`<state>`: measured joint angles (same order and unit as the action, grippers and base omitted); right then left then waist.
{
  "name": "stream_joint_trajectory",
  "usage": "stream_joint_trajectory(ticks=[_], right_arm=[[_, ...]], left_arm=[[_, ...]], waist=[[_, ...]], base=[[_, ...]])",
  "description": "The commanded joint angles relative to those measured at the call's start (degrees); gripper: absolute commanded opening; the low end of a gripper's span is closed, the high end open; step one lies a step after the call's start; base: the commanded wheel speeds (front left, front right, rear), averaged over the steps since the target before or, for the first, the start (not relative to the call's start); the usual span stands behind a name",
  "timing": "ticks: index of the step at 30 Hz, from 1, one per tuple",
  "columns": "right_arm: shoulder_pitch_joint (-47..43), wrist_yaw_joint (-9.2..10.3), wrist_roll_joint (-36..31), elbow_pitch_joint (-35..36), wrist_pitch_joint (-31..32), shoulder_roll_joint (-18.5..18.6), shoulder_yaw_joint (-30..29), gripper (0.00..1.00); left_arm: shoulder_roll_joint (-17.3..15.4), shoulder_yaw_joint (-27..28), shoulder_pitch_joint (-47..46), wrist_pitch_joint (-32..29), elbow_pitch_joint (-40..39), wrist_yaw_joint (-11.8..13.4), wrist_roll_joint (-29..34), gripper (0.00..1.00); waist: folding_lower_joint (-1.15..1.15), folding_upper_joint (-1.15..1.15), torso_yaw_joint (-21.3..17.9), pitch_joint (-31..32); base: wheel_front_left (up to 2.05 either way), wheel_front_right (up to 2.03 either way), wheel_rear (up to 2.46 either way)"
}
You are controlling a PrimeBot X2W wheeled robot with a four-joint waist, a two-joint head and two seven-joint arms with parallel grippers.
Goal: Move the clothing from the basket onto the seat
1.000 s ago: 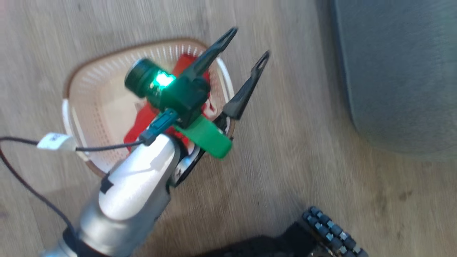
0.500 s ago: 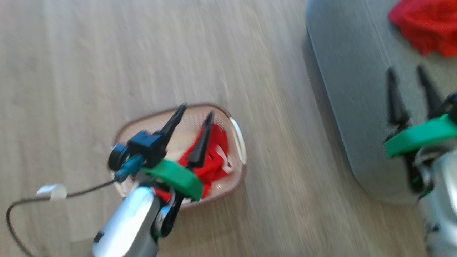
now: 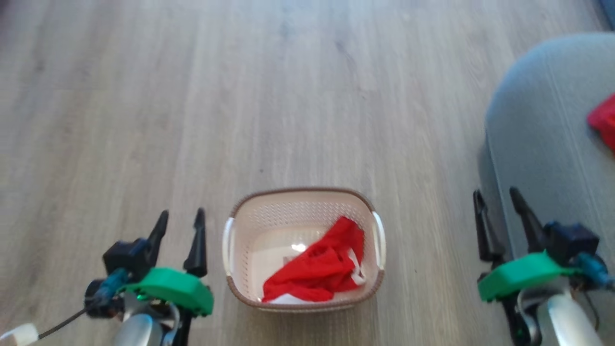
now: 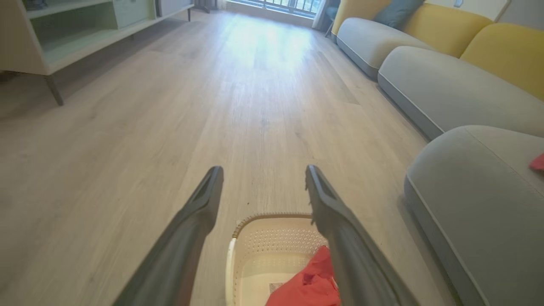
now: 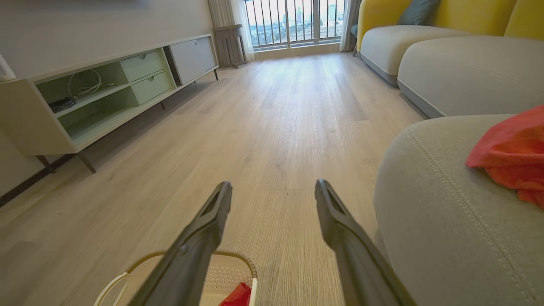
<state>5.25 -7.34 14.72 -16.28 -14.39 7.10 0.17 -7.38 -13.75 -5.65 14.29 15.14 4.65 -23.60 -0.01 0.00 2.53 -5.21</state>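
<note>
Centrally on the wood floor [image 3: 288, 96], one cream basket [image 3: 302, 194] is sitting with one red-and-white garment [image 3: 317, 271] lying crumpled in its right half. A second red garment [image 3: 604, 120] is resting on the grey seat [image 3: 538, 144]. The left gripper [image 3: 182, 213] and right gripper [image 3: 495, 192] are hovering either side of the basket, each with fingers parted and gripping nothing.

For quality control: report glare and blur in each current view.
Head view: motion-blurred; small glare spot inside the cream perforated plastic basket beside the red fabric clothing. Left wrist view: window light washes out the far pale wooden floor; dark gripper fingers soft. Right wrist view: evenly lit, fingers soft.
</note>
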Motion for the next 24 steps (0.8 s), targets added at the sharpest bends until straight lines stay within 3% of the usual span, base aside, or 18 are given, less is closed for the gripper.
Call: stream_joint_trajectory(ticks=[1, 8, 24], right_arm=[[-0.37, -0.14, -1.02, 2.13, -0.60, -0.40, 0.92, 1.00], [-3.36, -0.14, -4.81, 1.97, -0.60, -2.71, 2.55, 1.00], [-3.69, -0.14, -5.48, 1.14, -0.61, -4.12, 3.23, 1.00]], left_arm=[[-0.27, 3.03, -1.33, 0.70, -1.43, -0.61, 0.79, 1.00], [1.35, 7.13, 0.71, 0.71, -1.04, -2.54, 3.81, 1.00], [3.99, 11.75, 2.04, 0.71, -0.68, -5.94, 7.36, 1.00]], waist=[[0.01, 0.00, 2.54, 2.58], [0.01, 0.00, 2.37, 4.16], [0.01, 0.00, -0.28, 4.22]], base=[[0.00, 0.00, 0.00], [0.00, 0.00, 0.00], [0.00, 0.00, 0.00]])
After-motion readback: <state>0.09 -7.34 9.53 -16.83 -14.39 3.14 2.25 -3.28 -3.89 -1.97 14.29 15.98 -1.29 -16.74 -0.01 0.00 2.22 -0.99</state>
